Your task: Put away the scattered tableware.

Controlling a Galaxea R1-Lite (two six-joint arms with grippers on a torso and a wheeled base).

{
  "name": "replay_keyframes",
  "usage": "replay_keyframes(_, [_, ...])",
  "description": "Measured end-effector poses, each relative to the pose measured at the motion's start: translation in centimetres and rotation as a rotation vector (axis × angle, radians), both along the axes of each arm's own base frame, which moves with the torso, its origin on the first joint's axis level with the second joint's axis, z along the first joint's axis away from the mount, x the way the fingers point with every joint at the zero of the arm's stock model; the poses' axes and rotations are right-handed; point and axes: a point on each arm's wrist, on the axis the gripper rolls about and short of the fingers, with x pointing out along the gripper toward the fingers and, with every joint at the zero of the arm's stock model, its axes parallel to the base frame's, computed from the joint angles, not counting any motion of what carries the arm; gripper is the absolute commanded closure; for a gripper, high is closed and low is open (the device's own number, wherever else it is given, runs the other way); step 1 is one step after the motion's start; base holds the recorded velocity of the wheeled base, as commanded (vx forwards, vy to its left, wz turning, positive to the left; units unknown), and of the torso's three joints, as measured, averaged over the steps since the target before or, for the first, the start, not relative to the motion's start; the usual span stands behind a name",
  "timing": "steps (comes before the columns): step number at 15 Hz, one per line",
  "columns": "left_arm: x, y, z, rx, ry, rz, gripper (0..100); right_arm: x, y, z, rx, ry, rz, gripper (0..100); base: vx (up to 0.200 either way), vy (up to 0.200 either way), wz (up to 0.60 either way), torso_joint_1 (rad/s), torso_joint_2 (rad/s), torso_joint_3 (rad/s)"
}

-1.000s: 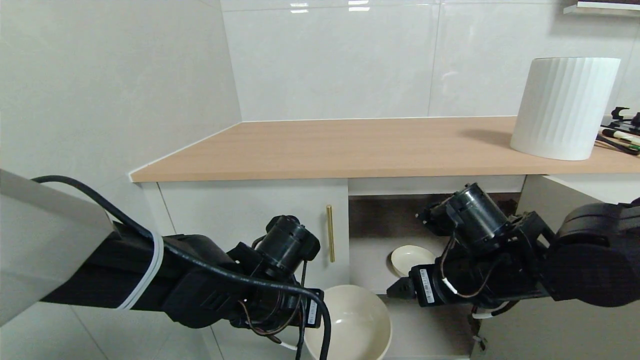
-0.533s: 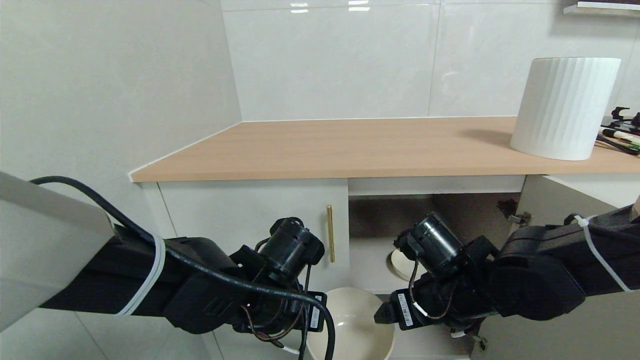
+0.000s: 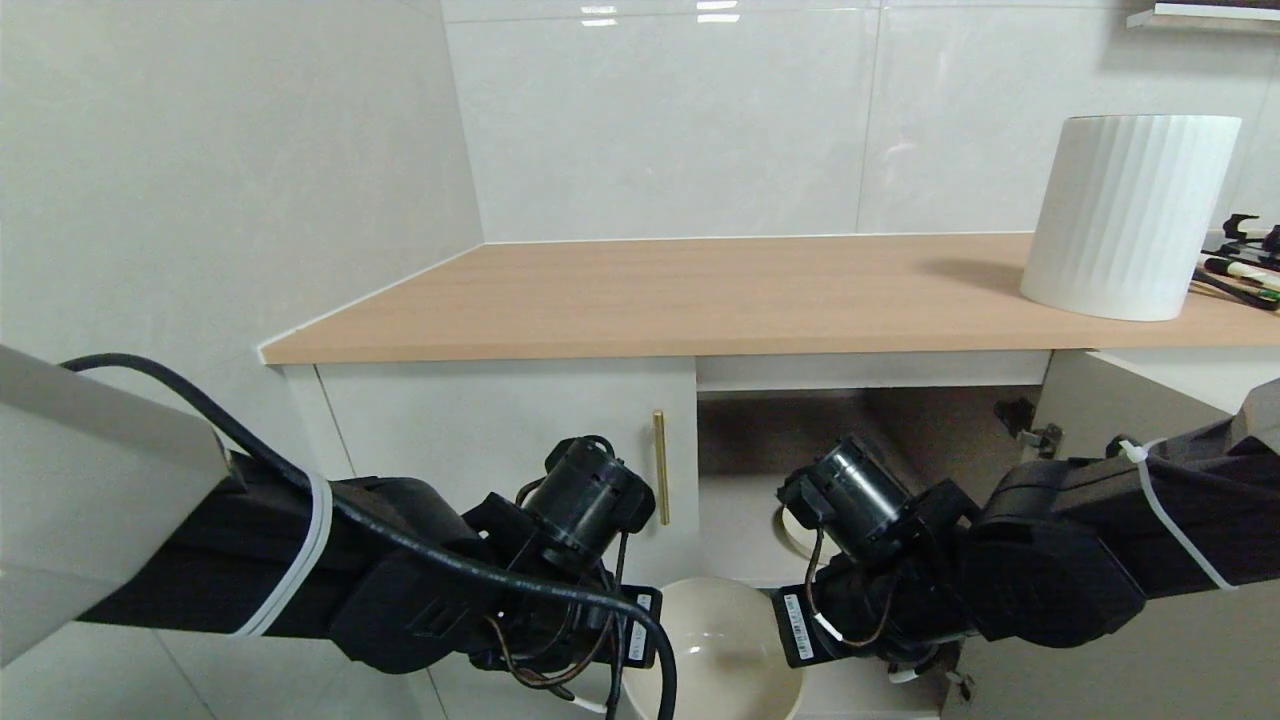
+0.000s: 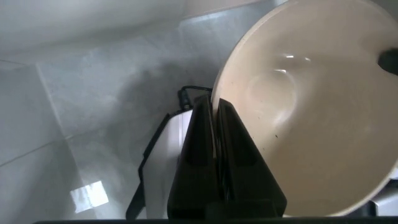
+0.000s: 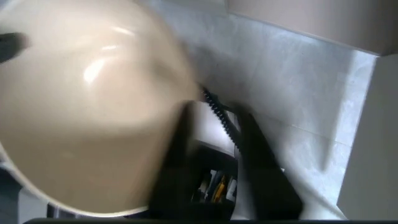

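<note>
holding the bowl (image 3: 715,650) low in front of the open cabinet (image 3: 900,430), i have the left gripper (image 4: 216,118) clenched on its rim, one finger inside and one outside, on the side nearest the cabinet's closed door. the right gripper (image 3: 785,625) sits at the opposite rim, just before the cabinet's opening, its fingers spread; i can't tell if it touches the bowl. a small plate (image 3: 790,530) lies inside the cabinet near the front. i judge the step in hand is getting the bowl onto the cabinet floor, perhaps with a handover first. to do it well, i'd have the right fingers straddle the rim squarely and close fully before the left lets go, since a one-sided rim pinch lets the bowl swing. then carry it level into the cabinet, beside the plate and not onto its edge, releasing only once its base rests.
</note>
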Motion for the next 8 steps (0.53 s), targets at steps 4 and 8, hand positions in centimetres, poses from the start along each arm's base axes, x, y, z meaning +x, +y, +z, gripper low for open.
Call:
replay_keyframes(4, [-0.01,0.05,-0.01,0.003,0.003,0.001,100,-0.07,-0.03,-0.06,-0.004,0.002,0.0,100,0.0,0.0,0.0,0.0,0.0,0.0])
replay_keyframes(8, [-0.03,0.08,0.02,0.006,0.001,0.003,100,-0.09,-0.06,-0.08,-0.009,0.002,-0.001,100,0.0,0.0,0.0,0.0,0.0,0.0])
